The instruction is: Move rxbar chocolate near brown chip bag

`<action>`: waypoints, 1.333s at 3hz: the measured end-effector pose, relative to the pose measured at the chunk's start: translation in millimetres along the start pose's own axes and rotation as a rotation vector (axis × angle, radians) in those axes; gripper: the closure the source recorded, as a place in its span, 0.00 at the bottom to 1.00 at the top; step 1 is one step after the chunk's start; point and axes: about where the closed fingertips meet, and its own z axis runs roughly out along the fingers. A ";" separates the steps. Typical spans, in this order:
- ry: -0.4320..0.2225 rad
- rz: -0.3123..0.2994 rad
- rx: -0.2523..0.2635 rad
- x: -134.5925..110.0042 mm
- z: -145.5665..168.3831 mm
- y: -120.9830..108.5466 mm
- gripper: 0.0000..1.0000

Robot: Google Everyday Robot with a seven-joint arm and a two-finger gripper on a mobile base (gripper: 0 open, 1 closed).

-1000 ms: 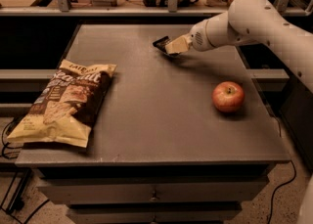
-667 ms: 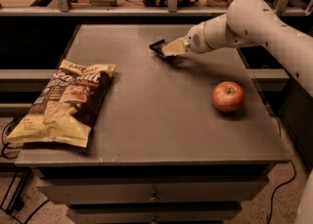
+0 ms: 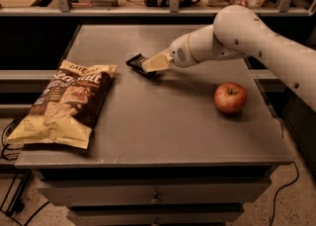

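Camera view shows me the rxbar chocolate (image 3: 136,62) pinched in my gripper (image 3: 149,66) over the far middle of the table (image 3: 168,121), apart from the brown chip bag (image 3: 66,102) at left; a red apple (image 3: 230,97) sits at right.

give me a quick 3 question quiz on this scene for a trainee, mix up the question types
1. True or false: the red apple lies on the table, apart from the gripper and camera-right of it.
2. Fill in: the brown chip bag lies near the table's camera-___ edge.
3. What is the gripper shut on? A the apple; B the rxbar chocolate; C the chip bag.

Key: 1 true; 2 left; 3 B.
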 end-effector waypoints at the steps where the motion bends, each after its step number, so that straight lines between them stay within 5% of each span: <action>1: 0.002 -0.052 -0.092 3.9 11.2 55.9 0.91; 2: -0.004 -0.084 -0.171 9.7 16.5 105.0 0.73; 4: -0.022 -0.095 -0.185 11.8 17.6 157.0 0.26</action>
